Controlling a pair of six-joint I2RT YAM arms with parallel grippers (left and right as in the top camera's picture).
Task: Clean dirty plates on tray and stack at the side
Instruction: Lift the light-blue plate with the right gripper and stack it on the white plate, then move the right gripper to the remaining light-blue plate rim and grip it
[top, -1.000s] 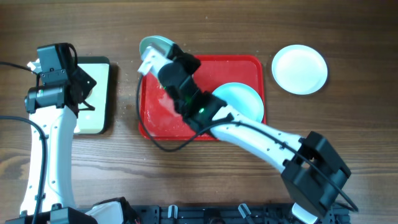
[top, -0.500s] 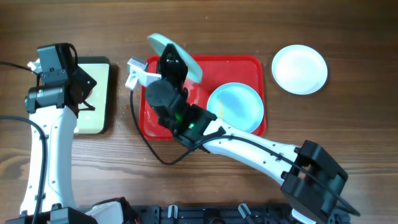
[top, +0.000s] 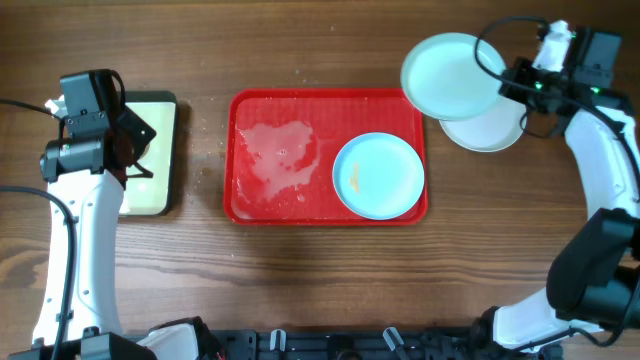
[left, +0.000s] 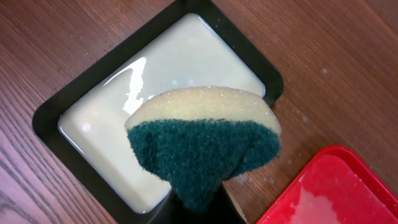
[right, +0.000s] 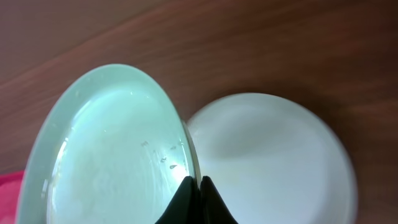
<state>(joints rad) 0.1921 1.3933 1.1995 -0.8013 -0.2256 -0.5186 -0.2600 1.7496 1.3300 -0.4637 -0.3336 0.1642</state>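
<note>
The red tray (top: 250, 200) lies mid-table with wet smears on its left half. One turquoise plate (top: 378, 176) with a small orange stain sits in the tray's right half. My right gripper (top: 510, 88) is shut on the rim of a second turquoise plate (top: 452, 76), held in the air above the left part of the white plate (top: 490, 132) on the table at the right. In the right wrist view the jaws (right: 194, 184) pinch the wet turquoise plate's (right: 112, 155) edge over the white plate (right: 267, 162). My left gripper (left: 200, 202) is shut on a green-and-yellow sponge (left: 205, 140) above the cream pan (left: 112, 118).
The dark-rimmed cream pan (top: 160, 160) stands left of the tray, under my left arm. In the left wrist view the tray's corner (left: 336, 193) shows at the lower right. Bare wooden table surrounds everything.
My right arm has swung from the tray's left side across to the far right, carrying the turquoise plate over the white plate. The left arm has not moved.
</note>
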